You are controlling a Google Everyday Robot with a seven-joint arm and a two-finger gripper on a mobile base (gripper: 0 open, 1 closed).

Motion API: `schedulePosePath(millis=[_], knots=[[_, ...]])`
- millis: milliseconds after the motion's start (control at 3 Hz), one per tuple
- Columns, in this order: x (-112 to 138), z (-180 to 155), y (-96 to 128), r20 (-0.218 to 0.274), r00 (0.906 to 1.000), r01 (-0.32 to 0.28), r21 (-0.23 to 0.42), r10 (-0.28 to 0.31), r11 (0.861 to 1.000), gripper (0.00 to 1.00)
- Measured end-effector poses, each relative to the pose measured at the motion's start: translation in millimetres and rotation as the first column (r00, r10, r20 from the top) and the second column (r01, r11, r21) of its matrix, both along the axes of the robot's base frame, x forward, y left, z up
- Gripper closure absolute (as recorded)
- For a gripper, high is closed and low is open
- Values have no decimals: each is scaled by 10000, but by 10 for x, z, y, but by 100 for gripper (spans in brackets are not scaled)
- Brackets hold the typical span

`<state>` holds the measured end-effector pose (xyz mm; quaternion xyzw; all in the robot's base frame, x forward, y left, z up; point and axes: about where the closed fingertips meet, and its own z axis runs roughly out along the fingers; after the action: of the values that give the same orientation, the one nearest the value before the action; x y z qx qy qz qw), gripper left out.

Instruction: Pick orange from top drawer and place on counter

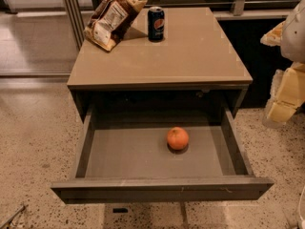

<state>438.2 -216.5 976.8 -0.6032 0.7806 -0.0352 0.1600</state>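
Note:
The orange (pixel 177 138) lies on the flat grey bottom of the top drawer (pixel 119 154), right of the middle. The drawer is pulled fully out toward me, its plain front panel (pixel 162 189) nearest. The tan counter (pixel 190 51) tops the cabinet above it. My gripper (pixel 285 92), white with pale yellow parts, hangs at the right edge of the view, beside the cabinet's right side. It is well to the right of the orange, higher than it, and holds nothing that I can see.
A blue soda can (pixel 156 24) stands at the back of the counter. A brown chip bag (pixel 112 15) lies at the back left corner. Speckled terrazzo floor (pixel 33 142) surrounds the cabinet. A dark wall unit stands behind on the right.

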Motion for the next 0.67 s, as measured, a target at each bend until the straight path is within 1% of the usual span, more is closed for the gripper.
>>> schedulePosePath(millis=[333, 667], knots=[[0, 0, 0, 0, 10000, 0, 0, 0, 10000, 0], [0, -1, 0, 1, 10000, 1, 1, -1, 10000, 19]])
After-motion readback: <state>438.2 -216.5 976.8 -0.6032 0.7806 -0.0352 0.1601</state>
